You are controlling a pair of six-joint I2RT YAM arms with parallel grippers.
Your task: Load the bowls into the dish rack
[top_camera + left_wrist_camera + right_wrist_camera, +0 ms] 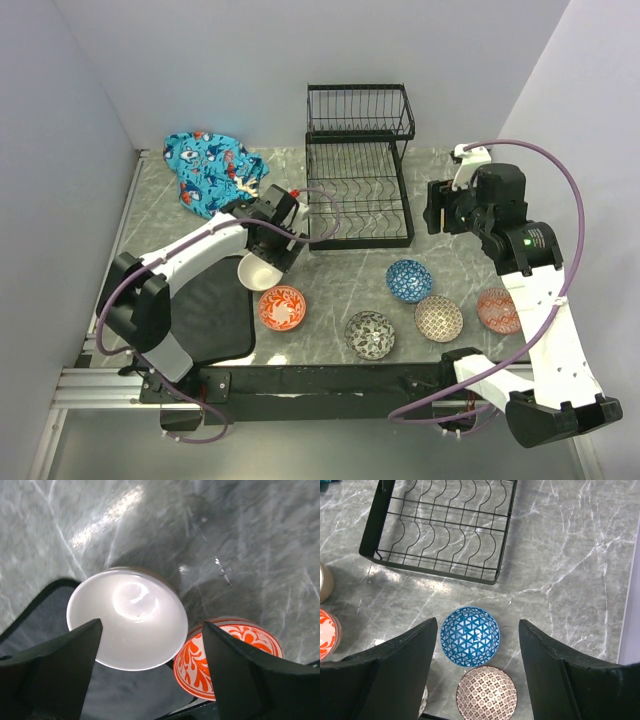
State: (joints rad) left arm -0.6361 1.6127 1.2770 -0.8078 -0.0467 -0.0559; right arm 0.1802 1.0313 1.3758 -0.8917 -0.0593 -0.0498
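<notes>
The black wire dish rack (pixel 358 165) stands at the back centre with nothing in its slots; its lower tier shows in the right wrist view (pixel 445 530). My left gripper (pixel 264 248) is open and hovers over the cream-white bowl (pixel 257 271), whose rim lies between the fingers (pixel 60 665) in the left wrist view (pixel 127 625). The red-orange bowl (pixel 282 307) sits beside it (pixel 230 657). The black-and-white bowl (pixel 370 334), blue bowl (pixel 409 280), brown dotted bowl (pixel 438 318) and salmon bowl (pixel 498 310) sit on the table. My right gripper (pixel 436 208) is open, high above the blue bowl (pixel 470 636).
A black mat (pixel 210 310) lies at the front left, partly under the cream-white bowl. A blue printed cloth (pixel 215 170) lies left of the rack. White walls close in the table on the left, back and right.
</notes>
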